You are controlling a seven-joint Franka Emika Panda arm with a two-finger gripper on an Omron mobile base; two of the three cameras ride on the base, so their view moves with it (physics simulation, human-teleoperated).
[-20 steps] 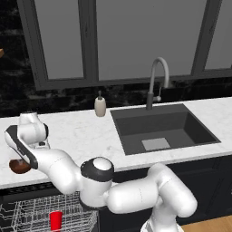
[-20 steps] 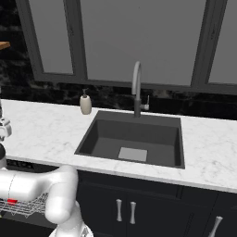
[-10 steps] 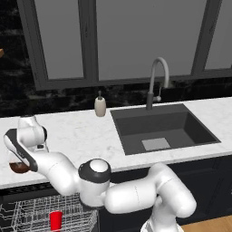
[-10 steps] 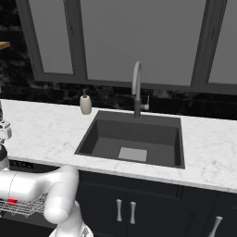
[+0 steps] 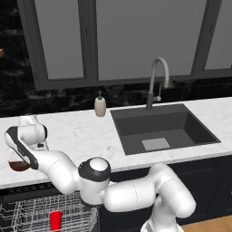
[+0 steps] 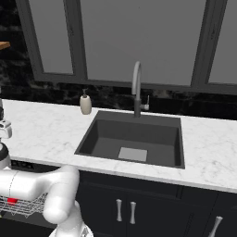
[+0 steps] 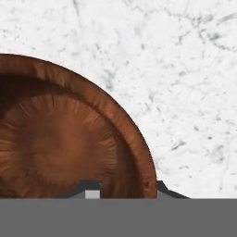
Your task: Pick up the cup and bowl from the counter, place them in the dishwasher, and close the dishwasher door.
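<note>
Fingers [image 7: 92, 189] straddle the bowl [image 7: 60, 139] rim at the counter [image 7: 185, 69] near-left edge, apparently clamped on it; lift straight up before swinging toward the dishwasher [image 5: 27, 213].

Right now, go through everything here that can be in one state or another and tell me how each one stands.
bowl: upright on the counter, its rim between the gripper fingers.
gripper: fingers either side of the bowl's rim, narrowed.
cup: upright in the dishwasher rack.
dishwasher: open, rack pulled out.
faucet: no water running.
sink: dry, nothing in it.
soap bottle: upright by the sink.
</note>
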